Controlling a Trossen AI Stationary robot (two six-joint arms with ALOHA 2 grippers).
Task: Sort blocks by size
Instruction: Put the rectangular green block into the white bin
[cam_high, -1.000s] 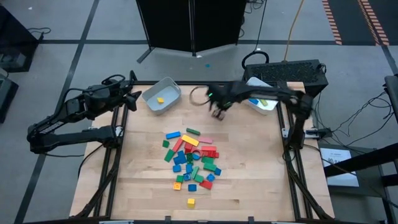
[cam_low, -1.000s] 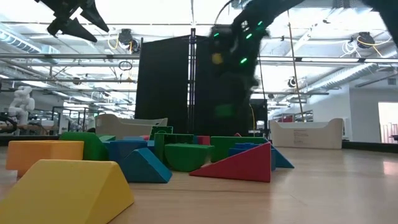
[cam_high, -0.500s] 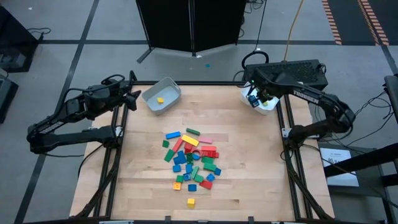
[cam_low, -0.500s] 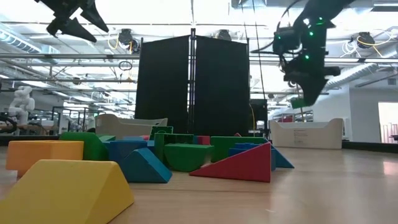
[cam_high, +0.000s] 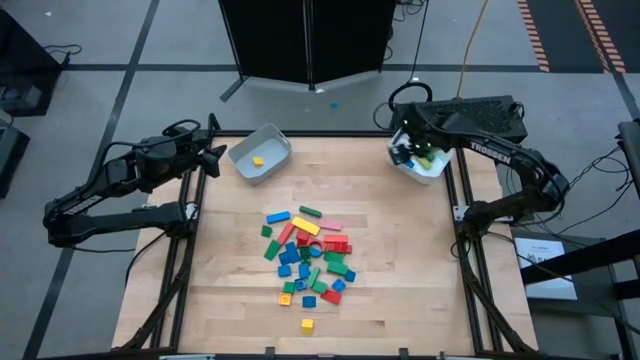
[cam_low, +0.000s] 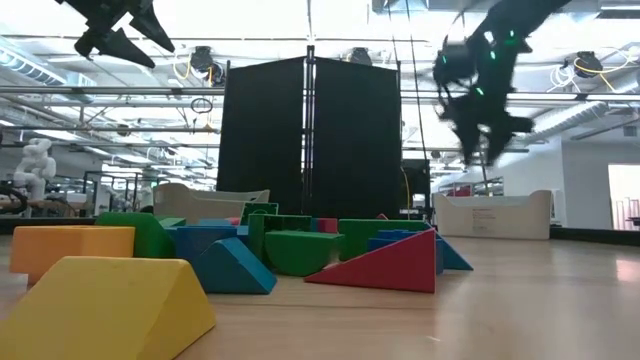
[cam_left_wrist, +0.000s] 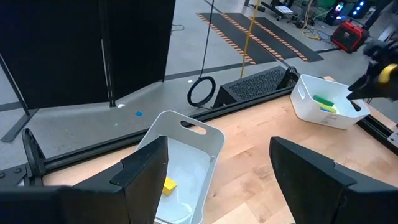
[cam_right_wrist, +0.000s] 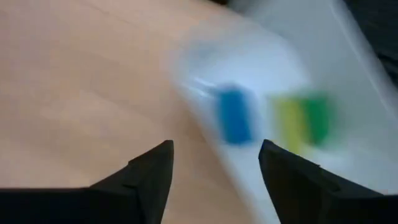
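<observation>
Our right gripper (cam_high: 405, 152) hangs empty, fingers apart, over the right bin (cam_high: 432, 172) holding blue, yellow and green blocks. The left gripper (cam_high: 213, 158) waits, spread, beside the left bin (cam_high: 272, 135); most blocks (cam_high: 308, 260) lie mid-table.

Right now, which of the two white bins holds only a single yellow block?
The bin at the table's far left corner, beside the left gripper. The other bin, under the right gripper, holds blue, yellow and green blocks.

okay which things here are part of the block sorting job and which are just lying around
Part of the job: pile of blocks mid-table; yellow block in the left bin; blocks in the right bin, under the open right gripper.

Lying about: cable loop, black screen.
</observation>
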